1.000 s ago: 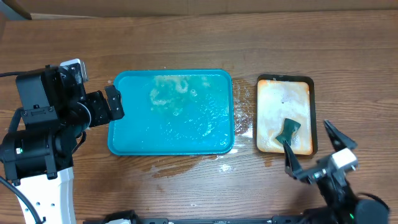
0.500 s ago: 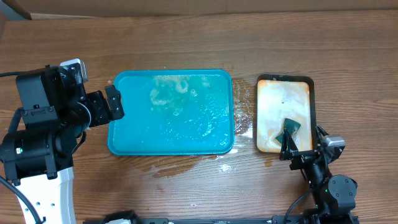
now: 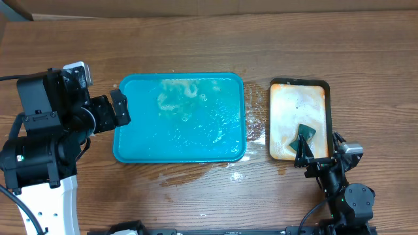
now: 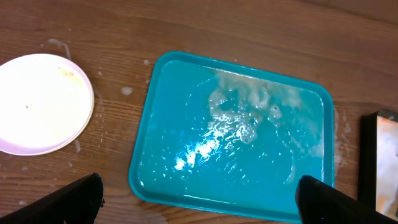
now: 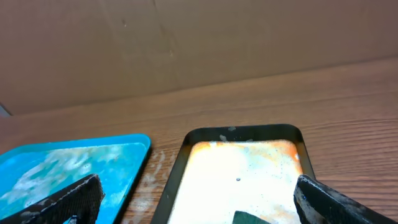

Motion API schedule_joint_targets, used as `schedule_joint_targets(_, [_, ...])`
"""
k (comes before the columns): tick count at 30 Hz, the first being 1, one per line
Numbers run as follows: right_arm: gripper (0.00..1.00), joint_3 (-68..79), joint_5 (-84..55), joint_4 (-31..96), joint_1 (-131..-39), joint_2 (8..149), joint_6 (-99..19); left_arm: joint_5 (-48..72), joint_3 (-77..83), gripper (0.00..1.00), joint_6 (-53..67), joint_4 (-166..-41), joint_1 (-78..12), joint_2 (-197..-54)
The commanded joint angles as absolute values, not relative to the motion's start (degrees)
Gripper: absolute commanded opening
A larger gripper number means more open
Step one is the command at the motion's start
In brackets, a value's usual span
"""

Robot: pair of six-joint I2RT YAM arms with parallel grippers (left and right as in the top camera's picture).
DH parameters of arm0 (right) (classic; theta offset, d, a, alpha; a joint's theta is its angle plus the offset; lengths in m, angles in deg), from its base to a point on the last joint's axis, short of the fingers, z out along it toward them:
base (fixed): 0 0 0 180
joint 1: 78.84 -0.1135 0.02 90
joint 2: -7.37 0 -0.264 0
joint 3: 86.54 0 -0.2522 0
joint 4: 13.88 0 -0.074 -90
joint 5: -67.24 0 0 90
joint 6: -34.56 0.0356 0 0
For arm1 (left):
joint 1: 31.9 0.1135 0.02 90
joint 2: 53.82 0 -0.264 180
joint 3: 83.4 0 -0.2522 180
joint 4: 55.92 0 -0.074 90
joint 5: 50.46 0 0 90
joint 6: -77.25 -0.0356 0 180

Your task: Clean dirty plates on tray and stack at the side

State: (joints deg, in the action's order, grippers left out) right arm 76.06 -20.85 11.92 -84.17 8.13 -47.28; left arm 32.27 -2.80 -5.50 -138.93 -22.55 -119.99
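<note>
Plate position: the teal tray (image 3: 134, 153) sits mid-desk with no plates on it. It holds only shallow soapy water and a foam patch (image 4: 242, 109) toward its far side.

One plate (image 4: 43, 102) rests on the bare desk (image 3: 196, 39), just left of the tray and apart from its rim. It shows only in the left wrist view; overhead, the left arm covers it. Its top face is white and near clean, with a few small specks. A pale edge shows under its near side, and I cannot tell whether more plates lie beneath. Judgement: this is the stacking spot at the side, and the washing looks close to done.

Left hand (image 4: 199, 183): fingers spread wide, holding nothing. It hangs above the tray's left rim, camera looking down on tray and plate.

Right hand (image 3: 320, 151): fingers spread, empty. It hovers at the near end of the small black-rimmed tray (image 5: 239, 132), pointing across it. A dark green sponge (image 3: 304, 136) lies on that tray, just ahead of the fingers; they do not touch it. Judgement: the sponge is parked there to keep dirty water off the desk. The pose suits waiting, not a pick-up or a let-go.
</note>
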Motion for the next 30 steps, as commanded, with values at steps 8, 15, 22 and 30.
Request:
schedule_joint_targets(8, [1.00, 76.2, -21.6, 11.7, -84.0, 7.6, -46.8, 32.6, -3.6, 1.00, -6.5, -138.9, -22.7, -119.7])
schedule_joint_targets(15, [1.00, 76.2, -21.6, 11.7, -84.0, 7.6, -46.8, 32.6, -3.6, 1.00, -6.5, -138.9, -22.7, -119.7])
schedule_joint_targets(22, [1.00, 76.2, -21.6, 11.7, -84.0, 7.6, -46.8, 32.6, -3.6, 1.00, -6.5, -138.9, -22.7, -119.7])
schedule_joint_targets(30, [1.00, 76.2, -21.6, 11.7, -84.0, 7.6, -46.8, 35.0, -3.5, 1.00, -12.9, -136.2, -22.7, -120.0])
